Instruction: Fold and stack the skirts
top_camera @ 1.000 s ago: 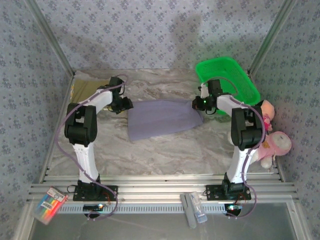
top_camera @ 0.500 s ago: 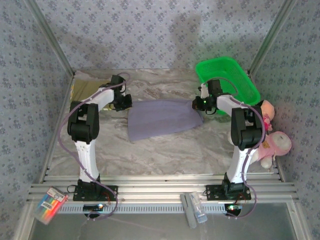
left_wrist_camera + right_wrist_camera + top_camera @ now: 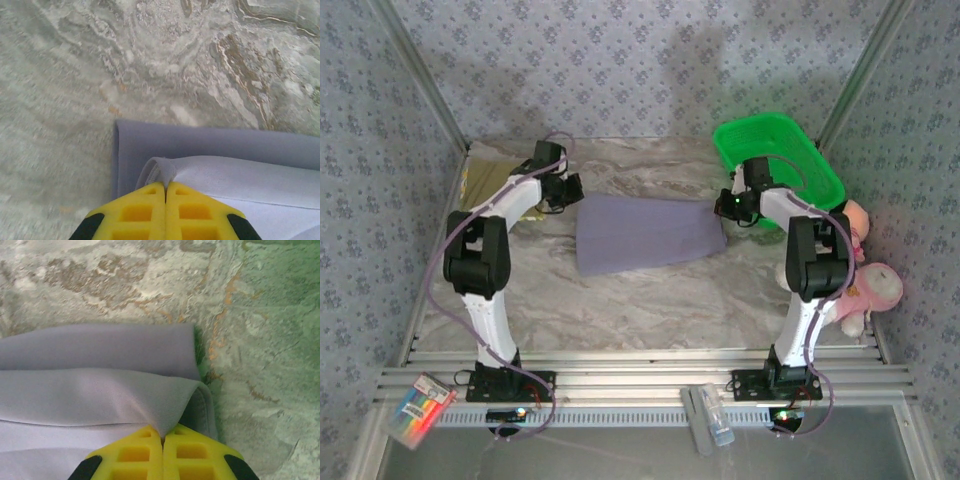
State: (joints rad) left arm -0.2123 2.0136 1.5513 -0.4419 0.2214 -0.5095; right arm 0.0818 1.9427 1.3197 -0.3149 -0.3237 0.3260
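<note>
Left gripper [image 3: 165,185] is pinching a small raised fold of the grey-lavender skirt [image 3: 645,232], its yellow fingers pressed together on the cloth just inside the skirt's left edge. Right gripper [image 3: 163,432] is doing the same at the opposite end, its jaws closed on a peak of fabric at the skirt's right corner. In both wrist views the pinched upper layer is lifting off a lower layer that is lying flat on the marbled table [image 3: 650,300].

From above, the skirt is lying spread across the middle of the table, stretching between the two grippers along its far edge, with its near edge slanting down towards the left. An olive-khaki skirt [image 3: 482,178] is lying folded flat in the far left corner, behind the left arm. A green basket [image 3: 780,150] is sitting at the far right, just beyond the right gripper, and pink plush toys [image 3: 868,285] are resting off the table's right edge.
</note>
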